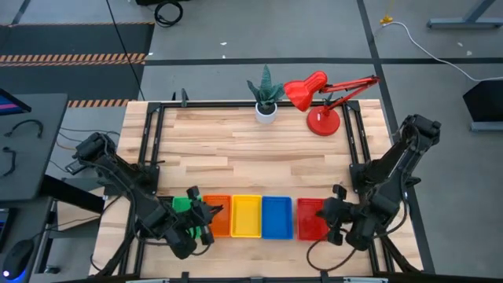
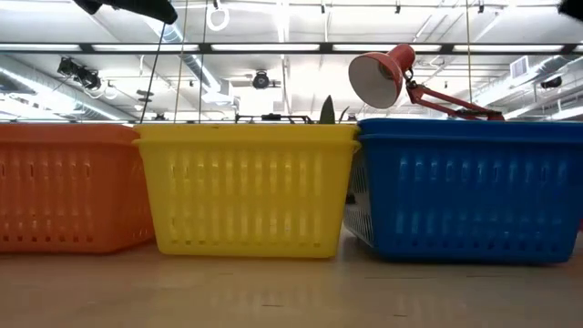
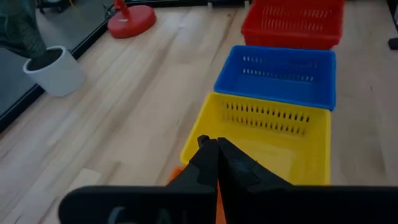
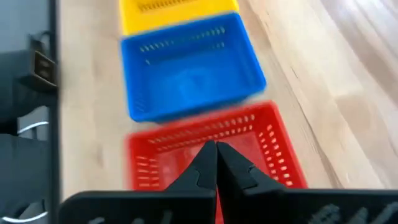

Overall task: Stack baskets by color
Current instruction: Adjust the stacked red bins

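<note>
Five baskets stand in a row along the table's near edge: green [image 1: 181,204], orange [image 1: 219,218], yellow [image 1: 246,216], blue [image 1: 277,218] and red [image 1: 311,219]. My left gripper [image 1: 211,212] is shut and hangs over the orange basket [image 3: 176,175], pointing along the row toward the yellow basket [image 3: 267,134]. The left arm partly hides the green basket. My right gripper [image 1: 327,212] is shut and hangs over the red basket [image 4: 267,140], pointing toward the blue basket [image 4: 189,65]. Neither gripper holds anything.
A red desk lamp [image 1: 322,98] and a small plant in a white pot [image 1: 266,98] stand at the table's far edge. Bare wood [image 1: 251,153] lies between them and the row. In the low view the orange [image 2: 68,187], yellow [image 2: 246,191] and blue [image 2: 469,191] baskets fill the foreground.
</note>
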